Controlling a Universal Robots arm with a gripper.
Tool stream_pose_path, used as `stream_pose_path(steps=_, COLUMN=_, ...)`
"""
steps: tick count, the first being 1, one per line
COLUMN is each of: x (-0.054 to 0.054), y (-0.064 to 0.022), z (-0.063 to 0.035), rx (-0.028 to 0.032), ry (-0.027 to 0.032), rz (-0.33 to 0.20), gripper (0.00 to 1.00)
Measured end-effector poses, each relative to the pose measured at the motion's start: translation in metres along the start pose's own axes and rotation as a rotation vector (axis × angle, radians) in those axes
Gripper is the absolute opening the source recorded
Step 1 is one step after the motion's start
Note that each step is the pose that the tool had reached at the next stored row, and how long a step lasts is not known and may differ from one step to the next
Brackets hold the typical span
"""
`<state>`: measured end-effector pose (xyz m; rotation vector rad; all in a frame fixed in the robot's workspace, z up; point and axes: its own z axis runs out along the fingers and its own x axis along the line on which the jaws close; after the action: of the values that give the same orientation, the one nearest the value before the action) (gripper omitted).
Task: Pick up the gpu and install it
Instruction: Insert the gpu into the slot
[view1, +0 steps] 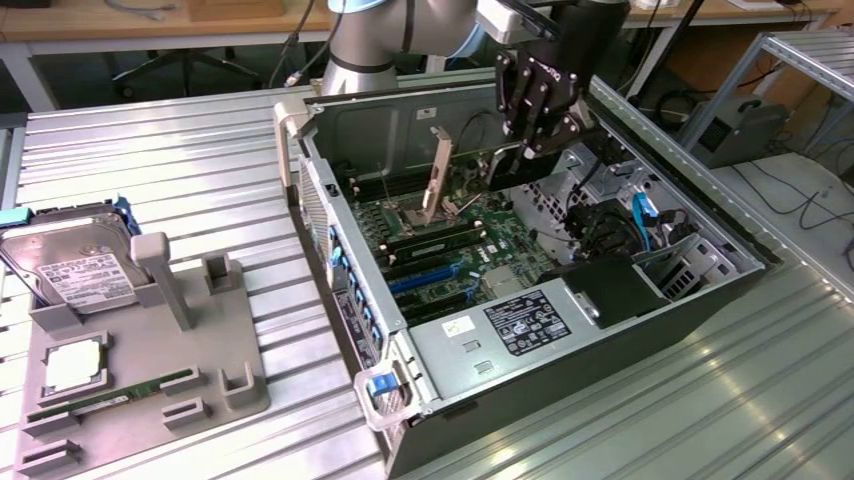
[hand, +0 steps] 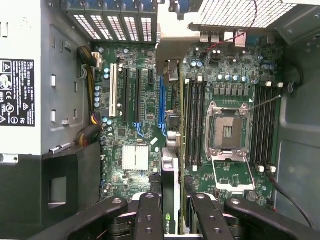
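Observation:
My gripper (view1: 530, 150) hangs inside the open computer case (view1: 347, 300), shut on the gpu (view1: 438, 175). The card is held on edge, its silver end bracket toward the case's rear wall. In the wrist view the gpu (hand: 170, 175) runs edge-on between the two black fingers (hand: 150, 212), with a green logo near the grip. It is to the right of the long blue slot (hand: 161, 107) on the green motherboard (hand: 230, 85). Its lower edge does not touch the slot.
Inside the case are the empty CPU socket (hand: 227, 132), memory slots, a silver heatsink (hand: 135, 157) and the power supply (view1: 527, 320). On the exterior view's left, a grey fixture (view1: 200, 350) holds a hard drive (view1: 80, 265) and a green memory stick (view1: 114, 397).

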<state>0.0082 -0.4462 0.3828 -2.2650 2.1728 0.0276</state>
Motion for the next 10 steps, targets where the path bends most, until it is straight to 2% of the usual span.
stream_pose_path(steps=10, x=-0.0004, y=0.0057, z=0.0044, rx=0.0000, ry=-0.0001, rz=0.000, gripper=0.27)
